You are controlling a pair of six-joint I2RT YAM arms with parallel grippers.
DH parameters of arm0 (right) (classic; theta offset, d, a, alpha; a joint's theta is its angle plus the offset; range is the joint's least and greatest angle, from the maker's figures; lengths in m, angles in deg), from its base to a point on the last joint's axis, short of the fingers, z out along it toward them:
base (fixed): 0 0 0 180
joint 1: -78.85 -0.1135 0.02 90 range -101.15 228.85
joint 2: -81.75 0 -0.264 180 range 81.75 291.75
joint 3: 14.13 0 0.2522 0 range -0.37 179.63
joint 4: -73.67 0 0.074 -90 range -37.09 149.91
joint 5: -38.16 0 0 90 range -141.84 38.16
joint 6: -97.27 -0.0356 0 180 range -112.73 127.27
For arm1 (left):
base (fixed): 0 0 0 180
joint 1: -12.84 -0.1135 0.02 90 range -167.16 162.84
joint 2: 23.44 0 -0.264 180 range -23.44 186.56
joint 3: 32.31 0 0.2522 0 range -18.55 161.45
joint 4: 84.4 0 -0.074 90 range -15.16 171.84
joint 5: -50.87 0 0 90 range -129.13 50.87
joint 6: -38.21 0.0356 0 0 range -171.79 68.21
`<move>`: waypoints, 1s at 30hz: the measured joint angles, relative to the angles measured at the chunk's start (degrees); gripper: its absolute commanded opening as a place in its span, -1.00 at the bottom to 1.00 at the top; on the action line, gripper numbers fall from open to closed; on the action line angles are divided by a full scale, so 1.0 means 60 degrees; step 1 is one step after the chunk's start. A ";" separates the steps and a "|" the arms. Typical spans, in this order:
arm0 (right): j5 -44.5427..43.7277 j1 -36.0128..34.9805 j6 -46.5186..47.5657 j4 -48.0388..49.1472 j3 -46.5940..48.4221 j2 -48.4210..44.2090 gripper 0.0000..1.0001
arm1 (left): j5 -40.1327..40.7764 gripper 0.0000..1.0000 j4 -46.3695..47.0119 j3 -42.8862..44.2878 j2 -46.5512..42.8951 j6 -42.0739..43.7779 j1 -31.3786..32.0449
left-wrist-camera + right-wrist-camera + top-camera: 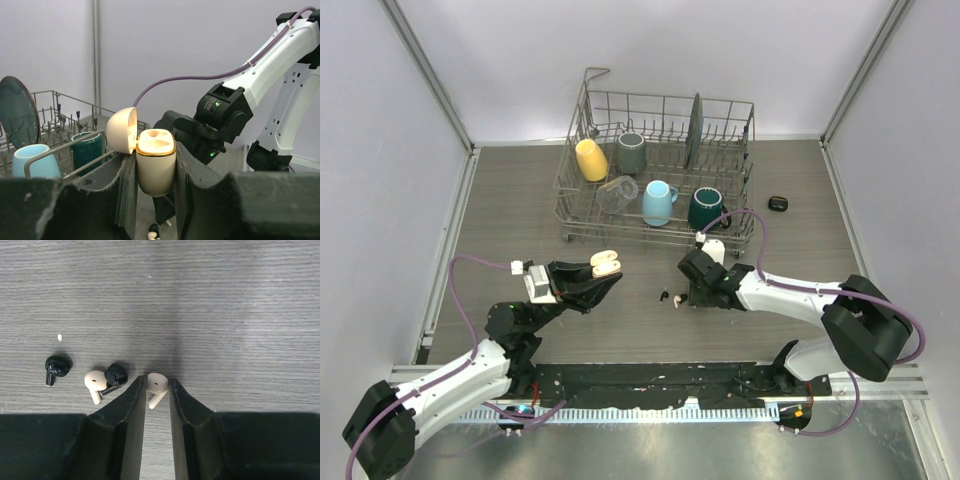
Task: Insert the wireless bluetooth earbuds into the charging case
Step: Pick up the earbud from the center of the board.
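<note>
Being pinched by its lower body between the fingers of the left gripper (pixel 155 165), the cream charging case (pixel 156 175) is being held upright above the table (pixel 210 300), with its hinged lid swung open to one side and the recesses in its top showing. Low over the wood, a cream-white earbud (pixel 157 382) is being pinched by the right gripper (pixel 156 390), one finger touching each side of it. Just beside that gripper, a second cream-white earbud (pixel 93 381) is being touched by a black earbud (pixel 116 375), while the other black earbud (pixel 57 366) is lying apart from them.
</note>
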 measured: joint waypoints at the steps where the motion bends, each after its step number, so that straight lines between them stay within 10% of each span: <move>1: 0.0000 0.0000 0.0000 0.0011 -0.0004 0.0000 -0.49 | 0.0004 -1.00 0.0004 -0.0004 0.0000 -0.0004 0.0000; 30: 0.0178 -0.0645 -0.0280 -0.0219 -0.0441 -0.0627 -0.24 | 0.0076 -1.00 0.0000 -0.0051 -0.0004 0.0109 0.0004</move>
